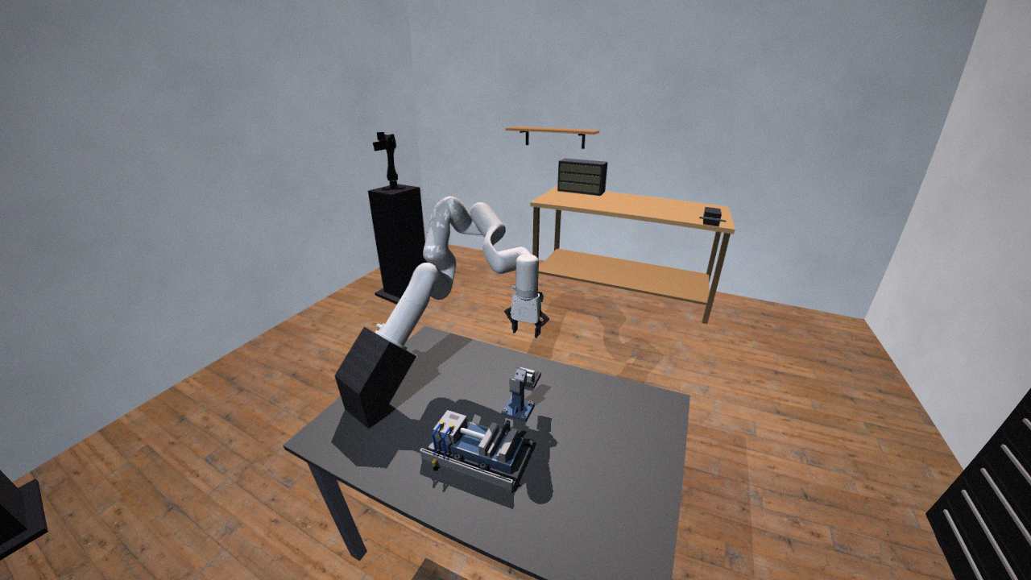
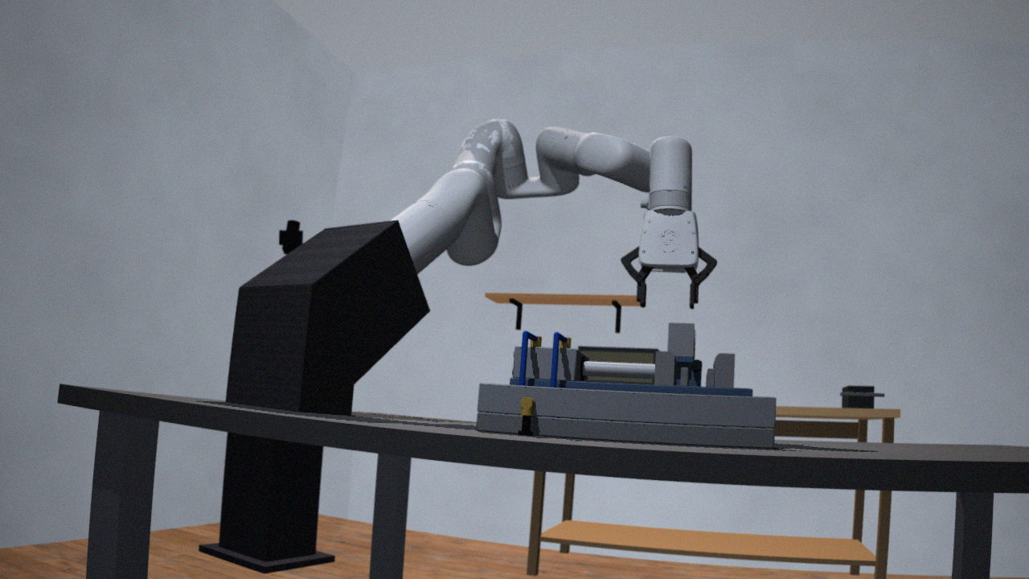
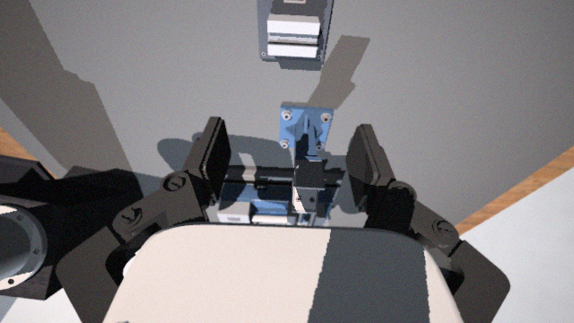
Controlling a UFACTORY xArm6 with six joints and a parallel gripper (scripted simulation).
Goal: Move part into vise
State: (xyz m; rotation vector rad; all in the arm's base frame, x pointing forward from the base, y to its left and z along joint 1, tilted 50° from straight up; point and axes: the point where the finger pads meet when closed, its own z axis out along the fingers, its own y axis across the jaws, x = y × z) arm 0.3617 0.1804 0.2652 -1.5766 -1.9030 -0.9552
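The part (image 3: 292,50) is a light block that lies on the dark infeed plate (image 3: 326,27) at the top of the wrist view, with a groove along its top face. My gripper (image 1: 525,331) (image 2: 666,302) (image 3: 290,138) is open and empty. It hangs high in the air, pointing straight down, about over a blue-based stand (image 1: 517,412) (image 3: 287,117) with a grey block (image 1: 527,374) (image 2: 679,338) on top. The stand is between the part and the vise (image 1: 504,441) (image 2: 665,368) (image 3: 269,211). The vise's jaws stand apart beside the air cylinder's rod (image 1: 472,432) (image 2: 618,369).
Everything stands on a dark grey table (image 1: 612,469) (image 2: 432,439). The arm's black angled base (image 1: 370,382) (image 2: 323,317) is at the table's left edge. A wooden workbench (image 1: 634,209) and a black pedestal (image 1: 395,238) stand on the floor behind.
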